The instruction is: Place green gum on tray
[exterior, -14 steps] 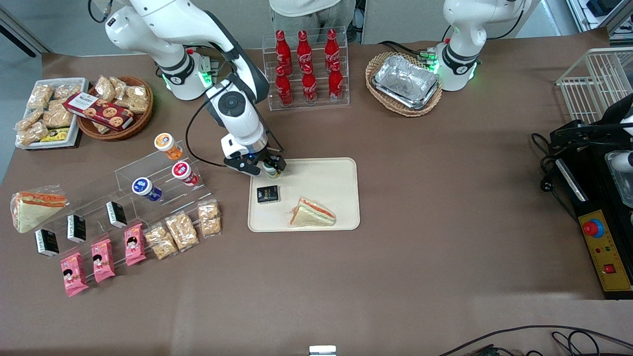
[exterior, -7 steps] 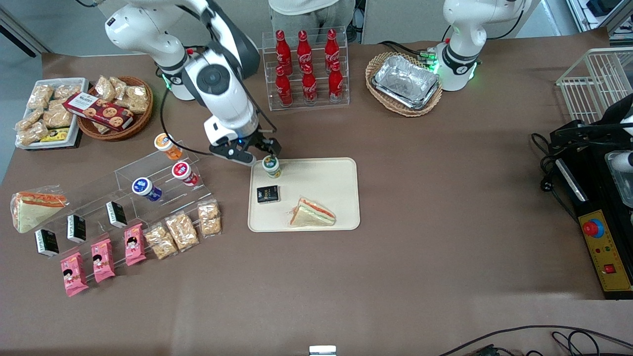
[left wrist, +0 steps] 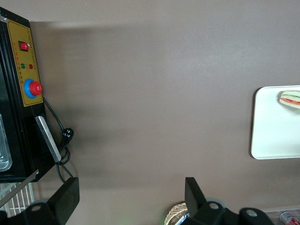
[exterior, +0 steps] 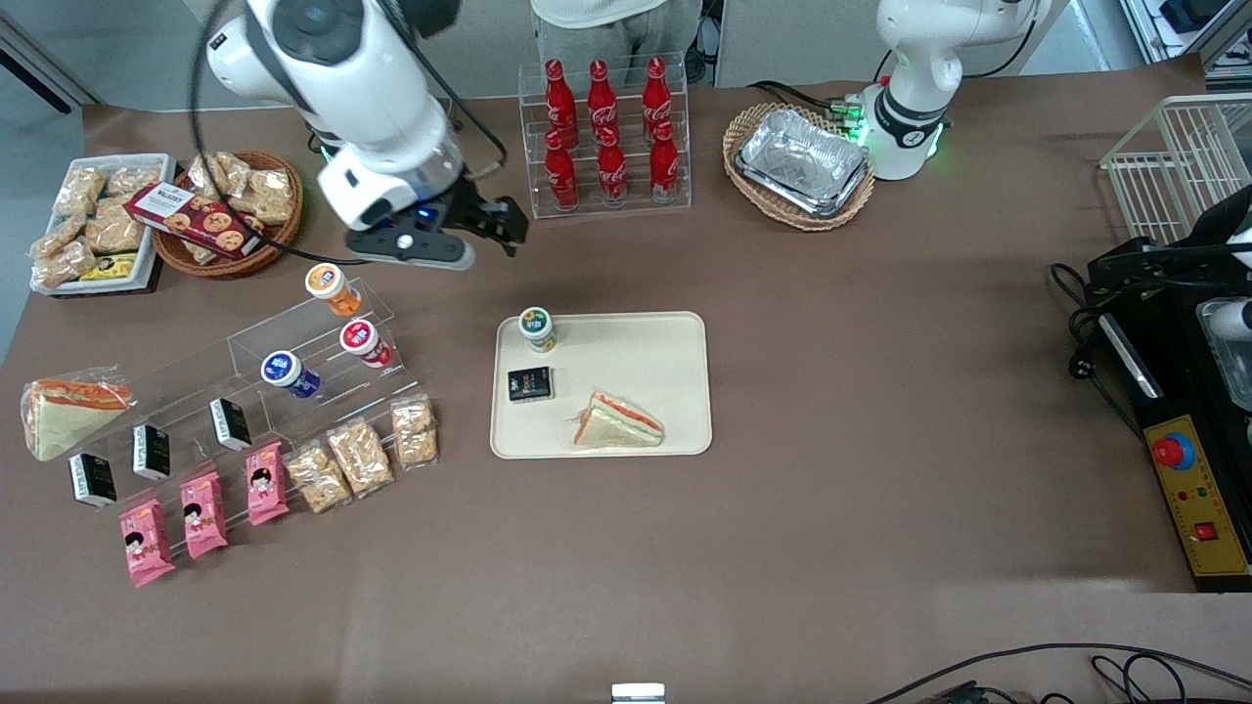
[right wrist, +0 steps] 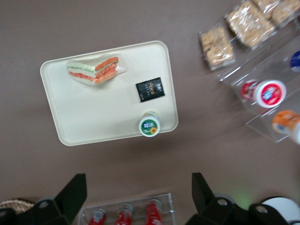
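Observation:
The green gum (exterior: 537,329) stands upright in a corner of the cream tray (exterior: 665,337), the corner nearest the working arm's base. It also shows in the right wrist view (right wrist: 149,125), on the tray (right wrist: 93,117). My gripper (exterior: 494,227) is open and empty, raised well above the table, nearer the front camera than the gum and apart from it. Its two fingers (right wrist: 72,194) stand wide apart with nothing between them.
A black packet (exterior: 529,383) and a wrapped sandwich (exterior: 618,421) lie on the tray. A clear stand with orange (exterior: 331,286), red (exterior: 363,341) and blue (exterior: 285,372) capped bottles is toward the working arm's end. A cola bottle rack (exterior: 606,137) stands near the gripper.
My gripper let go of the green gum on the tray, then rose almost straight up. The gum stays upright where it was set.

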